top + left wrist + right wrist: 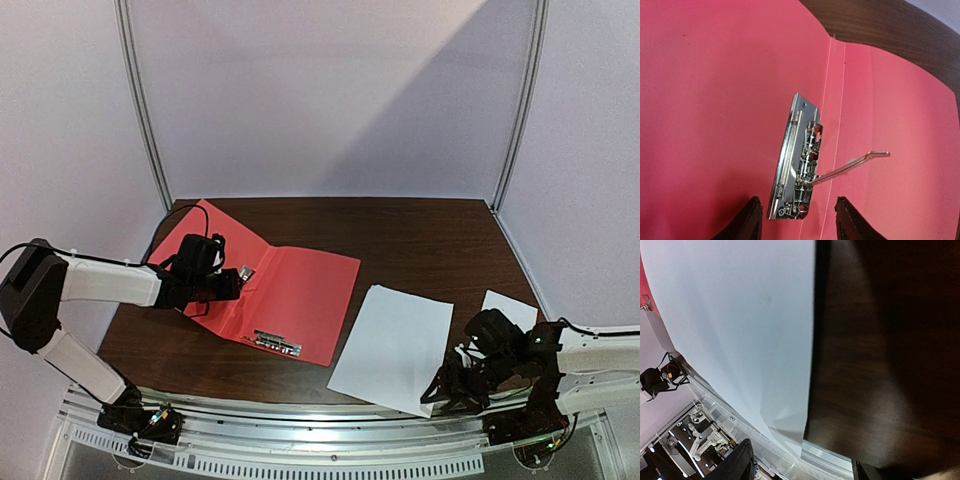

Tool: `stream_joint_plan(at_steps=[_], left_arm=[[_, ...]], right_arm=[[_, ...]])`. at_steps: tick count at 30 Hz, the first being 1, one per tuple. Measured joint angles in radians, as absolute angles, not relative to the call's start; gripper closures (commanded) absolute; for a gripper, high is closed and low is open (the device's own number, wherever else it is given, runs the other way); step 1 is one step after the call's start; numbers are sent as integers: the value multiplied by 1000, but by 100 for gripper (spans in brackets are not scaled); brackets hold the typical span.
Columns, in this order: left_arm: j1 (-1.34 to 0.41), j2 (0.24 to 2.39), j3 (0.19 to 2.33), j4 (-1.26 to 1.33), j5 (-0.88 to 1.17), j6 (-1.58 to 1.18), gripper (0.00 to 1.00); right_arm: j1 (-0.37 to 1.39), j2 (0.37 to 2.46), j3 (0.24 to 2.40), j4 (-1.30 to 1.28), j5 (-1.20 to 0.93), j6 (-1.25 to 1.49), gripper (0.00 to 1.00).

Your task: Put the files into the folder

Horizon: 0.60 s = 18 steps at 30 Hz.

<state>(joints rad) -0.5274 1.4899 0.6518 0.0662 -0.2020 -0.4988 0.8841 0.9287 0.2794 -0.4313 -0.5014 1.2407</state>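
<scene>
Folder (300, 300) is open on the left half of the table (420, 240), red inside face up. Right cover lies flat, left cover is tilted up off the table.

Left gripper (228, 284) sits at the raised left cover, near the fold. In the left wrist view, the left gripper (795, 220) has its fingers apart. The lower end of a metal clip (797, 160) lies between the tips, with no visible contact on either side. The clip's wire lever (860, 161) is swung out over the fold line. Cannot tell whether the gripper is propping up the cover. A second clip (277, 343) sits on the flat cover near its front edge.

Large sheet (395, 345) lies flat on the table just right of the folder and apart from it, with its near corner at the table's front edge. Small sheet (508, 308) is further right, near the right wall, partly hidden by the right arm.

Right gripper (440, 390) is at the large sheet's near-right corner. In the wrist view, the right gripper (802, 465) is spread open, tips either side of that corner. The corner (792, 427) is slightly creased and nothing is clamped.
</scene>
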Motion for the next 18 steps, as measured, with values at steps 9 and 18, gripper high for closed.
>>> stream_joint_plan(at_steps=[9,18], left_arm=[[-527,1485,652,66,-202,-499,50],[-527,1485,652,67,-202,-502,50]], right_arm=[[892,972,273,-363,-498,1270,62],[897,977,273,-327,-484,1267,84]])
